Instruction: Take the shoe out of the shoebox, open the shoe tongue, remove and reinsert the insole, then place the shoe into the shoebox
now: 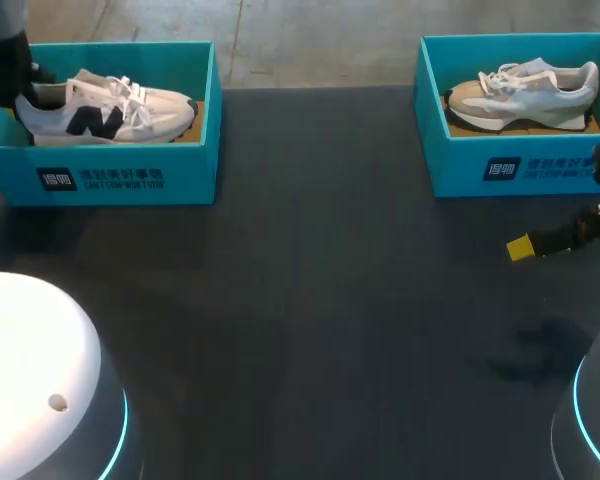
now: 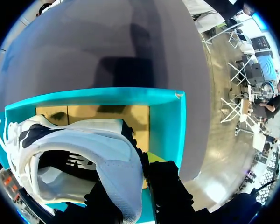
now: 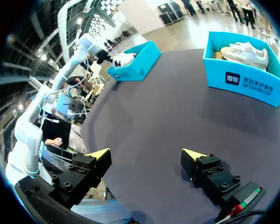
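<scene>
A white shoe with a navy side mark (image 1: 105,110) lies in the teal shoebox (image 1: 100,175) at the far left of the table. My left gripper (image 1: 25,100) is at the shoe's heel. In the left wrist view the heel (image 2: 116,168) sits pinched between the dark fingers (image 2: 170,191), so the left gripper (image 2: 140,168) is shut on it, with the shoe still over the shoebox (image 2: 165,121). My right gripper (image 1: 525,247) hovers high over the table at the right, open and holding nothing (image 3: 145,155).
A second teal shoebox (image 1: 510,160) with a beige and white shoe (image 1: 525,92) stands at the far right, just behind my right gripper. In the right wrist view this box (image 3: 245,77) lies ahead of the open fingers. Dark tabletop (image 1: 310,300) spreads between the boxes.
</scene>
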Robot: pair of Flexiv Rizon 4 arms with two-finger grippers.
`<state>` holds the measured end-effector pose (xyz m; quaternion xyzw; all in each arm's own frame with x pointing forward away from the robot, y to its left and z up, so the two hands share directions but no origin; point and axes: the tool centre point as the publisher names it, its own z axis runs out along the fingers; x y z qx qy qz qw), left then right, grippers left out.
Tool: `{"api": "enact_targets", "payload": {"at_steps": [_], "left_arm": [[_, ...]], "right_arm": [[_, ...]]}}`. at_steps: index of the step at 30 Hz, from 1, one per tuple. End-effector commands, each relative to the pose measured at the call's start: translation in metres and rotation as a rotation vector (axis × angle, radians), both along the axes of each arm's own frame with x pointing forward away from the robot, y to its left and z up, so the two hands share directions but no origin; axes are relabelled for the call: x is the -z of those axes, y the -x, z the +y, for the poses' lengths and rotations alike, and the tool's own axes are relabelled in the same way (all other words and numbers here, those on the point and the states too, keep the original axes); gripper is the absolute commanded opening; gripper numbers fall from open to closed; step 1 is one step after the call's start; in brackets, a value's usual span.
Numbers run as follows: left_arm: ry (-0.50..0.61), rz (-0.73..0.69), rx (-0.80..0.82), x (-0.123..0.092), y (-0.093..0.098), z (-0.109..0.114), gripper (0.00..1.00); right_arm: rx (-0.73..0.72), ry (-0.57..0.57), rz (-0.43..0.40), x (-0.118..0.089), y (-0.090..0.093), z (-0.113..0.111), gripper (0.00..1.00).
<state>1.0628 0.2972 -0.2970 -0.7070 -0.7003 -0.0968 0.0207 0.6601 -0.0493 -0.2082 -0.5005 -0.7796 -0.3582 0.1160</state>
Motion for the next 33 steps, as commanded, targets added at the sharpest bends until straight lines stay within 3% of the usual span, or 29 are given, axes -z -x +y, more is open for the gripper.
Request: {"api": "enact_targets", "payload": {"at_steps": [1, 33], "left_arm": [[-0.004, -0.004, 0.002, 0.004, 0.002, 0.000, 0.00], [-0.021, 0.028, 0.004, 0.053, 0.004, 0.002, 0.00]], "right_arm": [[0.002, 0.003, 0.001, 0.000, 0.000, 0.001, 1.00], [0.002, 0.003, 0.001, 0.000, 0.000, 0.001, 1.00]]}}
